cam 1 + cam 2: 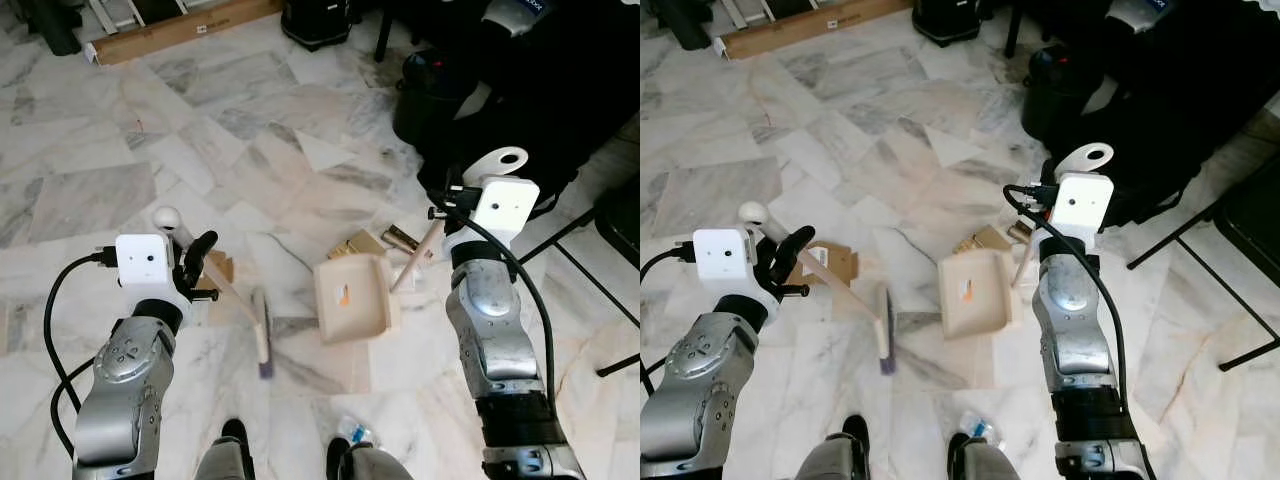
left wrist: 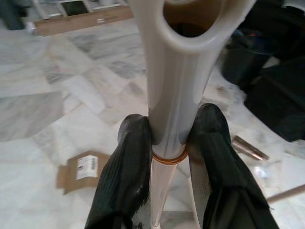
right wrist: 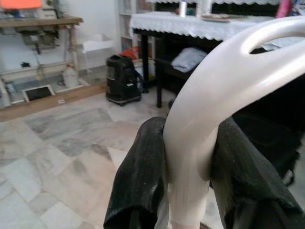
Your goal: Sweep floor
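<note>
My left gripper point(image 2: 169, 129) is shut on the pale handle of a small broom point(image 1: 240, 300). The handle slants down to the right, and the broom's head point(image 1: 262, 345) rests on the marble floor in front of me. My right gripper point(image 3: 188, 138) is shut on the looped cream handle of a dustpan point(image 1: 352, 298). The pan lies flat on the floor, just right of the broom head, with a small orange scrap inside it. A cardboard scrap point(image 1: 220, 268) lies by the left gripper, and brown packets point(image 1: 368, 243) lie just beyond the pan.
A black bin and dark bags point(image 1: 440, 95) stand at the back right, with black chair legs point(image 1: 585, 270) to their right. A long cardboard box point(image 1: 180, 30) lies along the far edge. A crushed plastic bottle point(image 1: 355, 432) sits by my feet.
</note>
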### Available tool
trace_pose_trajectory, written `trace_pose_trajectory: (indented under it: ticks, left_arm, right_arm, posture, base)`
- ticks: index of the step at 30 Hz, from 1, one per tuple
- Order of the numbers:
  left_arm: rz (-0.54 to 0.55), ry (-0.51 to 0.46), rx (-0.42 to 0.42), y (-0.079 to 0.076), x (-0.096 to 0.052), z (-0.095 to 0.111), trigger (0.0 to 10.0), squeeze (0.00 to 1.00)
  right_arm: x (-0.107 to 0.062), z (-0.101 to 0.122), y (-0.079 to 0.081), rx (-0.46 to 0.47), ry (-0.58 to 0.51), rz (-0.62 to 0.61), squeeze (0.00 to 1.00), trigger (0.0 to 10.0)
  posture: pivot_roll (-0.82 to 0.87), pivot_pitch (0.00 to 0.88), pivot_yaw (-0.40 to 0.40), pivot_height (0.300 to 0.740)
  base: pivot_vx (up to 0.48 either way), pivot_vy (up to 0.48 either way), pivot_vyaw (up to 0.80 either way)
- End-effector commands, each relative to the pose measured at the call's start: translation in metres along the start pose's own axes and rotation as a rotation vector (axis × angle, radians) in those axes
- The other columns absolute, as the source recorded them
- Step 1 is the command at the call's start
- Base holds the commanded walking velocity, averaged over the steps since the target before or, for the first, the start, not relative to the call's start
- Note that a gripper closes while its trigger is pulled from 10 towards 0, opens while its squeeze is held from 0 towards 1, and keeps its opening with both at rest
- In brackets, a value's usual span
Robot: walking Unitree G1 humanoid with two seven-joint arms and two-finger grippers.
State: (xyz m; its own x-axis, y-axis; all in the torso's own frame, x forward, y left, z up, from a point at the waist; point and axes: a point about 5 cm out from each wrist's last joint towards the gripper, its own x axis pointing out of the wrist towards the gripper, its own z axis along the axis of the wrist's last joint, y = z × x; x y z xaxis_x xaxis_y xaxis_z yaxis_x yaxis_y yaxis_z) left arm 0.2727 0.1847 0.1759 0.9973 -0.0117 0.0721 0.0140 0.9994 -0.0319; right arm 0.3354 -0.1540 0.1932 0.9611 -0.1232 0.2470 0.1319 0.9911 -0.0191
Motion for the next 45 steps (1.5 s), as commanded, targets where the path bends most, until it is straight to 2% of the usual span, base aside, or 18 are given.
trace_pose_trajectory:
  ticks: [1,5,17,34,45]
  left_arm:
    - [-0.009,-0.028,-0.007,-0.001,-0.002,0.001,10.0,0.00]
    - [-0.008,-0.027,-0.009,-0.001,-0.002,-0.001,10.0,0.00]
    - [-0.029,-0.021,-0.009,-0.003,-0.003,-0.005,10.0,0.00]
    - [-0.043,-0.024,0.019,-0.003,-0.001,-0.005,10.0,0.00]
    - [-0.037,-0.020,0.050,-0.002,0.000,-0.007,10.0,0.00]
  right_arm:
    - [-0.001,0.016,-0.004,0.004,-0.058,-0.011,0.00,10.0]
    - [-0.002,0.019,-0.004,0.010,-0.053,-0.013,0.00,10.0]
    - [-0.005,0.024,-0.004,0.010,-0.027,-0.007,0.00,10.0]
    - [-0.002,0.027,-0.007,-0.005,-0.019,-0.025,0.00,10.0]
    - [0.002,0.026,-0.002,-0.021,-0.016,-0.006,0.00,10.0]
  posture:
    - [-0.05,0.236,-0.044,0.740]
    - [-0.05,0.229,-0.044,0.740]
    - [-0.05,0.207,-0.043,0.740]
    - [-0.05,0.231,-0.043,0.740]
    - [-0.05,0.239,-0.046,0.740]
  base:
    - [0.000,0.352,0.00]
    - [0.000,0.448,0.00]
    - [0.000,0.390,-0.80]
    - [0.000,0.000,-0.80]
    - [0.000,-0.071,0.00]
